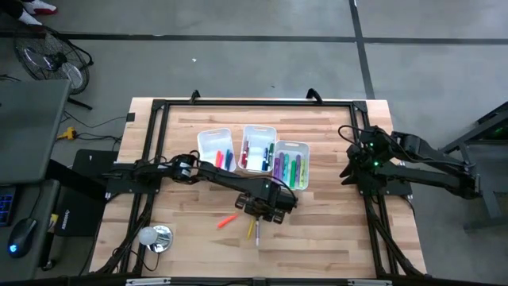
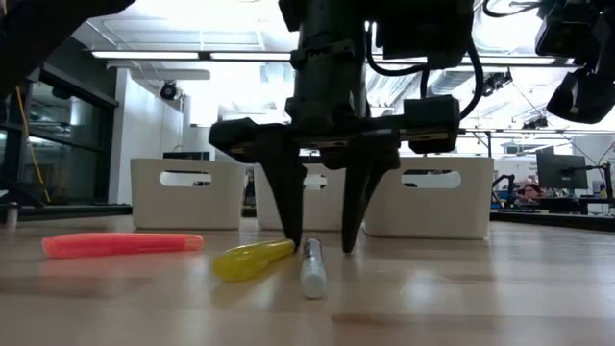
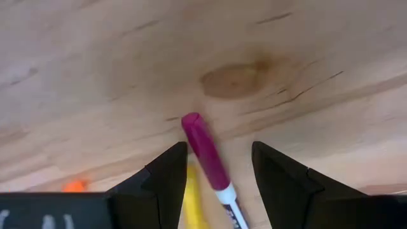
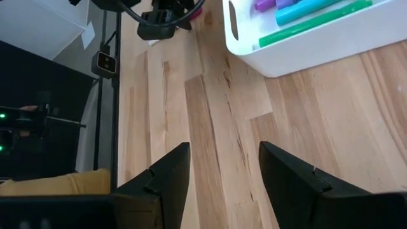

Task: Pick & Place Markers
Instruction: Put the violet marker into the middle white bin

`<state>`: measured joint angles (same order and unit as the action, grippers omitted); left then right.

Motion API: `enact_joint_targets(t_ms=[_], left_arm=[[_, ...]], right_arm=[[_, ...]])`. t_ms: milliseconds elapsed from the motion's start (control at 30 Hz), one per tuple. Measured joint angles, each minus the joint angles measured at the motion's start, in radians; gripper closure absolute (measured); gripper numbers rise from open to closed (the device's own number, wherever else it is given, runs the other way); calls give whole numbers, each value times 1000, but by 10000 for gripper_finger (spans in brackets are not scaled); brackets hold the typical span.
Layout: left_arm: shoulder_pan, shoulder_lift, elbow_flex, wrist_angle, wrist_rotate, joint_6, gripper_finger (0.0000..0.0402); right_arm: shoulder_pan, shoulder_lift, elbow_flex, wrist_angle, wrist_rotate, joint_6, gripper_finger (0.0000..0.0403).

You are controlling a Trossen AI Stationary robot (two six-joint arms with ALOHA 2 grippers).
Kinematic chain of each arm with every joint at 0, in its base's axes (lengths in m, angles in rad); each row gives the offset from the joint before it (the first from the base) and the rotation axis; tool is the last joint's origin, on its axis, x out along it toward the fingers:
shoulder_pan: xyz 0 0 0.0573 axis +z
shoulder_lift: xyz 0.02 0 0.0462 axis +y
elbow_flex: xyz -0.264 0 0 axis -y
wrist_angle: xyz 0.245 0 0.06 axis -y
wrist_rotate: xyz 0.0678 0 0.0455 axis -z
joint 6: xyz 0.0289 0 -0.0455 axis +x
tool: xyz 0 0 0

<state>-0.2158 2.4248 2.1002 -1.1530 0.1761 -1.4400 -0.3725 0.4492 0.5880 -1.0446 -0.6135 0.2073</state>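
Between the spread jaws of the left gripper (image 3: 213, 175), purple-capped marker (image 3: 208, 154) cut off at the picture's edge, its white barrel mostly out of sight. Beside one jaw, yellow marker (image 3: 193, 203) half hidden. Beyond that jaw, orange marker (image 3: 74, 186) only a blurred sliver.

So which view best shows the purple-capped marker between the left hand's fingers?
The left wrist view: the purple-capped marker lies between the open left hand. Low view shows only its white end; high view a sliver; right wrist view nothing clear.

Left tool (image 2: 319, 245) spread, pointing down, right tool (image 4: 219, 184) spread, idle
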Motion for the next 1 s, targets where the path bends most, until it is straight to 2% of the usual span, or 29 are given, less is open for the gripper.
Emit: enact_joint_targets(t_ms=[467, 767, 1000], left_arm=[[-18, 0, 0, 58, -3, -14, 229], [-69, -2, 0, 60, -72, -133, 229], [-112, -2, 0, 100, -71, -189, 229]], right_arm=[[0, 0, 0, -13, 33, 1, 226], [0, 0, 0, -15, 31, 20, 226], [0, 0, 0, -59, 6, 2, 226]])
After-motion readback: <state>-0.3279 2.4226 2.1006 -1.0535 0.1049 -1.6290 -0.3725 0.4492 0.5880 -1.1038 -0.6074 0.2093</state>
